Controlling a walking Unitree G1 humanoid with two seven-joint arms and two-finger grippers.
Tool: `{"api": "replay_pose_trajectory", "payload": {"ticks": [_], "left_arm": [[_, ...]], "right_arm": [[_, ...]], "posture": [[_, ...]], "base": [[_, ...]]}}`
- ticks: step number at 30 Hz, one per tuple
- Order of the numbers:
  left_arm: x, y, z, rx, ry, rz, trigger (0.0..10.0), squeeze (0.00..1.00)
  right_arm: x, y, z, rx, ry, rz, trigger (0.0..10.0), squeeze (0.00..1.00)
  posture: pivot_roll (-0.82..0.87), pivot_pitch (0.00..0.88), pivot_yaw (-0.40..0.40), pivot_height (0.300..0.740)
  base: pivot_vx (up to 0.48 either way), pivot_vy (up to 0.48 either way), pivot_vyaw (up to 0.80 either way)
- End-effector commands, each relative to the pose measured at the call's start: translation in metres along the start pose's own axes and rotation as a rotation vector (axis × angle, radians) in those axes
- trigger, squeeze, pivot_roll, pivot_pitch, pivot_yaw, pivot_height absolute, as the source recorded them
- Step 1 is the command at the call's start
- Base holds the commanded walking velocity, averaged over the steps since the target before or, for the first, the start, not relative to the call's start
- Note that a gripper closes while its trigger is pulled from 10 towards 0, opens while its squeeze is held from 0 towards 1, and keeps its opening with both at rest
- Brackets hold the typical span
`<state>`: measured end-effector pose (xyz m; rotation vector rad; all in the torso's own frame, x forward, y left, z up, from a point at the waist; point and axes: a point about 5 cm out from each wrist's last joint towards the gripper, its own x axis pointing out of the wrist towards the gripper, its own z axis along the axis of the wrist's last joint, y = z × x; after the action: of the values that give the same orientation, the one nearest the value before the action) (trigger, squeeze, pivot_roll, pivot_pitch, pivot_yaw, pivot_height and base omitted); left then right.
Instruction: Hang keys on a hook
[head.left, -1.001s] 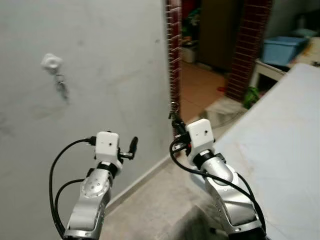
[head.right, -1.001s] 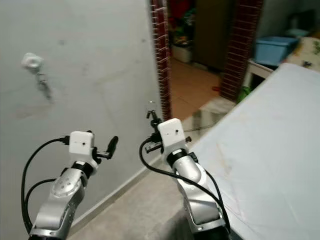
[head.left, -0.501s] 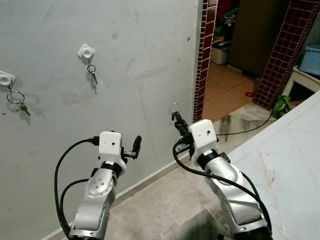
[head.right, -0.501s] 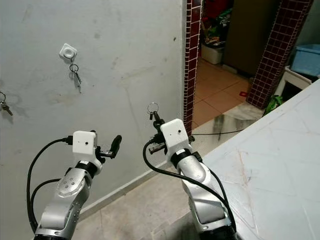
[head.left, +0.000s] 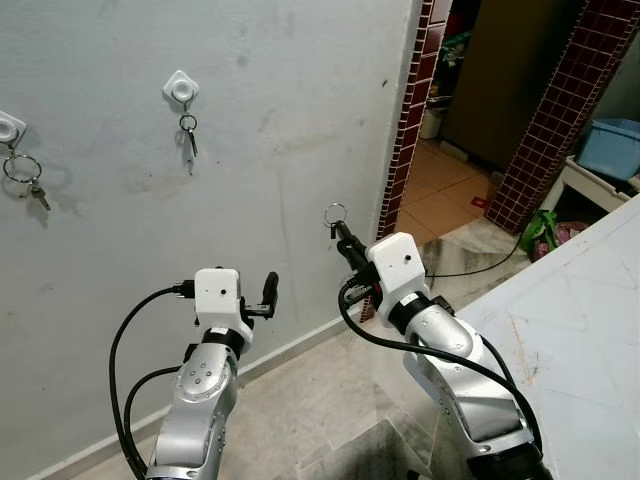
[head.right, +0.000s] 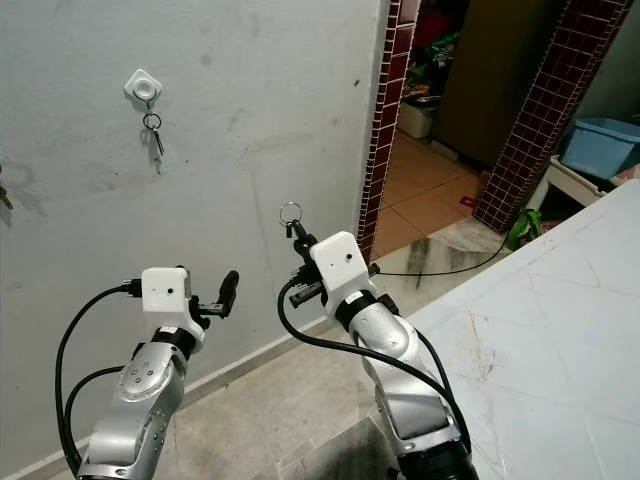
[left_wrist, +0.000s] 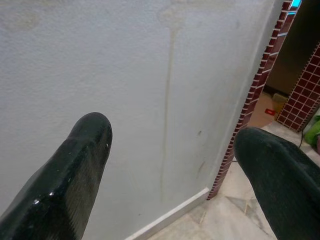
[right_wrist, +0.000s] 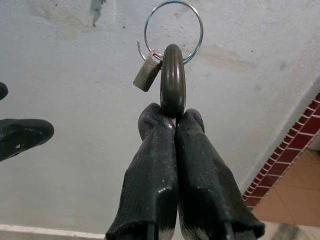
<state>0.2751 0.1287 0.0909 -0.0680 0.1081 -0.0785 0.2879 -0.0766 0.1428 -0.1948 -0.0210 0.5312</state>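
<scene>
A: Step? Carry phase: keys (right_wrist: 171, 75) pinched upright in the right pincer (head.left: 345, 239), held well short of the wall, hooks (head.left: 181, 87) up left already taken.

B: Next, a free hook must be found. Left pincer (left_wrist: 175, 165) spread, idle. Ring and key detail is given by the right wrist view.
</scene>
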Motion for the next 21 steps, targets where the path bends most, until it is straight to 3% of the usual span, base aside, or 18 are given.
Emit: {"api": "replay_pose_trajectory", "payload": {"ticks": [1,17,21], "left_arm": [[0.0027,0.0007,0.0028,0.013,-0.01,-0.006,10.0,0.0],[0.0067,-0.0058,0.0039,0.031,-0.01,-0.034,10.0,0.0],[0.0077,-0.0059,0.0041,0.069,-0.017,-0.049,10.0,0.0]], "right_arm": [[0.002,-0.0004,0.0027,-0.001,-0.007,0.0,10.0,0.0],[-0.0014,-0.002,-0.0005,0.0,0.003,-0.023,10.0,0.0],[-0.0009,-0.0049,0.0001,0.002,-0.002,-0.041,10.0,0.0]], "posture": [[-0.02,0.0,-0.001,0.74],[-0.04,0.0,0.025,0.74],[-0.04,0.0,0.036,0.74]], "base": [[0.0,0.394,0.0],[0.0,0.476,0.0],[0.0,0.17,0.11]]}}
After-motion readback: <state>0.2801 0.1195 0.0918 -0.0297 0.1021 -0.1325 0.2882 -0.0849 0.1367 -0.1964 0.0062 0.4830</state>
